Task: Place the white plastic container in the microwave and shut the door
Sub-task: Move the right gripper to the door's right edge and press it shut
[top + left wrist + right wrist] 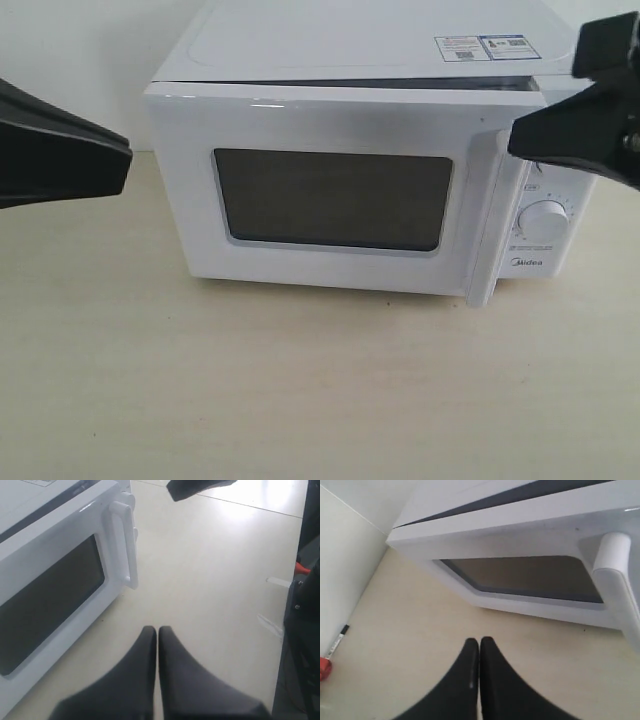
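Item: white plastic container. It shows in none of my three views. It is not on the table (300, 390) and not in either of my grippers. The window (330, 200) is too dark to see through, so I only judge that it sits inside.

Enclosure: microwave (350, 40), white, Midea, stickers (487, 47) on its top, a round dial (545, 220) at the right of its front.

Closure: door (190, 180), swung nearly flat against the front. A dark slit runs along its top edge and widens toward the handle side, so I judge it is not fully latched.

Handle (487, 230): white bar, long axis vertical, on the door's right edge, standing proud of the control panel.

Right gripper (515, 140): jaws pressed together, nothing between them. The tip sits in front of the handle, well clear of it. The door face lies straight ahead of the tip, toward the back.

Left gripper (125, 160): jaws likewise shut and empty, hanging well apart from the microwave's hinge side.

Relation that matters: my right arm is much the nearer to the handle edge, the free end of the door. A push from there toward the microwave body would seat it. The left stands off at the hinge end, where a push would do little.

Sundries: red-capped marker (332, 650) lying on the table by the wall, clear of the work.
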`<move>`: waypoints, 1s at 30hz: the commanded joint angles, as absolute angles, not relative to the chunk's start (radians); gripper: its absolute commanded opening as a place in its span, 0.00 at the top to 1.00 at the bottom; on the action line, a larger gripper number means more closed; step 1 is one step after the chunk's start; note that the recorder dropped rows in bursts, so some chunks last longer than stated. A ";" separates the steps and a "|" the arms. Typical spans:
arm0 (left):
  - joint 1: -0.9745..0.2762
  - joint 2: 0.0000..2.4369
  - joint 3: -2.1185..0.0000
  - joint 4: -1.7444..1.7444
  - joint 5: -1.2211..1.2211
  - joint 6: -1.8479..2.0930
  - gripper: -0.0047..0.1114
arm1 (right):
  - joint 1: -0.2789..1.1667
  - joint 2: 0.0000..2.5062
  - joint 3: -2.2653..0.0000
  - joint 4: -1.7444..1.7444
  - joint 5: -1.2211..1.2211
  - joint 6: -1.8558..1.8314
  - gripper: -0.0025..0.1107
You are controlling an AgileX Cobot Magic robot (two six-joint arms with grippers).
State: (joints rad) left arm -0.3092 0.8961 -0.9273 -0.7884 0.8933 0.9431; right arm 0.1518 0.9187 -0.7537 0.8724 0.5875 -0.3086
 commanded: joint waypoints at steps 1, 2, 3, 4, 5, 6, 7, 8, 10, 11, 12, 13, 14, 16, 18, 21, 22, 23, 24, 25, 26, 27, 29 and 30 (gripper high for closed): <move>-0.313 0.892 -0.930 -0.788 0.882 0.934 0.93 | 0.187 0.965 -0.705 0.915 0.381 -0.390 0.98; -0.313 0.892 -0.930 -0.788 0.882 0.934 0.93 | 0.211 0.965 -0.684 0.915 0.311 -0.395 0.98; -0.313 0.892 -0.930 -0.788 0.882 0.934 0.93 | 0.246 0.965 -0.659 0.915 0.229 -0.406 0.98; -0.313 0.892 -0.930 -0.788 0.882 0.934 0.93 | 0.286 0.965 -0.635 0.915 0.154 -0.411 0.98; -0.313 0.892 -0.930 -0.788 0.878 0.934 0.93 | 0.330 0.968 -0.613 0.915 0.084 -0.415 0.98; -0.313 0.892 -0.930 -0.788 0.872 0.934 0.93 | 0.376 0.972 -0.595 0.915 0.022 -0.416 0.98; -0.313 0.892 -0.929 -0.788 0.861 0.934 0.93 | 0.422 0.983 -0.580 0.915 -0.031 -0.416 0.98; -0.313 0.894 -0.929 -0.788 0.851 0.934 0.93 | 0.467 0.995 -0.571 0.912 -0.080 -0.416 0.98; -0.313 0.896 -0.929 -0.788 0.830 0.934 0.93 | 0.542 1.024 -0.569 0.908 -0.153 -0.422 0.98; -0.313 0.898 -0.929 -0.788 0.831 0.934 0.93 | 0.578 1.043 -0.569 0.900 -0.197 -0.429 0.98; -0.313 0.900 -0.929 -0.788 0.831 0.934 0.93 | 0.603 1.059 -0.569 0.889 -0.236 -0.429 0.98; -0.313 0.902 -0.929 -0.788 0.832 0.934 0.93 | 0.628 1.082 -0.569 0.885 -0.286 -0.437 0.98; -0.313 0.905 -0.924 -0.788 0.840 0.934 0.93 | 0.647 1.105 -0.569 0.885 -0.333 -0.441 0.98; -0.313 0.905 -0.902 -0.788 0.831 0.934 0.93 | 0.663 1.156 -0.569 0.885 -0.404 -0.439 0.98; -0.313 0.905 -0.873 -0.788 0.806 0.934 0.93 | 0.670 1.202 -0.569 0.885 -0.456 -0.435 0.98; -0.313 0.903 -0.830 -0.788 0.741 0.934 0.93 | 0.670 1.269 -0.569 0.885 -0.537 -0.416 0.98; -0.313 0.903 -0.821 -0.788 0.721 0.934 0.93 | 0.670 1.290 -0.569 0.885 -0.566 -0.407 0.98; -0.313 0.903 -0.815 -0.788 0.707 0.934 0.93 | 0.670 1.311 -0.569 0.885 -0.592 -0.405 0.98; -0.313 0.903 -0.809 -0.788 0.694 0.934 0.93 | 0.670 1.331 -0.569 0.885 -0.622 -0.399 0.98; -0.313 0.903 -0.808 -0.788 0.687 0.934 0.93 | 0.670 1.350 -0.569 0.885 -0.649 -0.397 0.98; -0.313 0.903 -0.805 -0.788 0.685 0.934 0.93 | 0.670 1.366 -0.569 0.885 -0.676 -0.395 0.98; -0.313 0.903 -0.804 -0.788 0.682 0.934 0.93 | 0.670 1.379 -0.569 0.885 -0.696 -0.395 0.98; -0.313 0.903 -0.801 -0.788 0.680 0.934 0.93 | 0.670 1.405 -0.569 0.885 -0.748 -0.392 0.98; -0.313 0.903 -0.801 -0.788 0.680 0.942 0.93 | 0.670 1.415 -0.569 0.885 -0.772 -0.390 0.98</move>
State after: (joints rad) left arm -0.3092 0.9008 -0.8066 -0.7824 0.6953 0.9431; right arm 0.6677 1.3884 -0.5737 0.8904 -0.6892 -0.3973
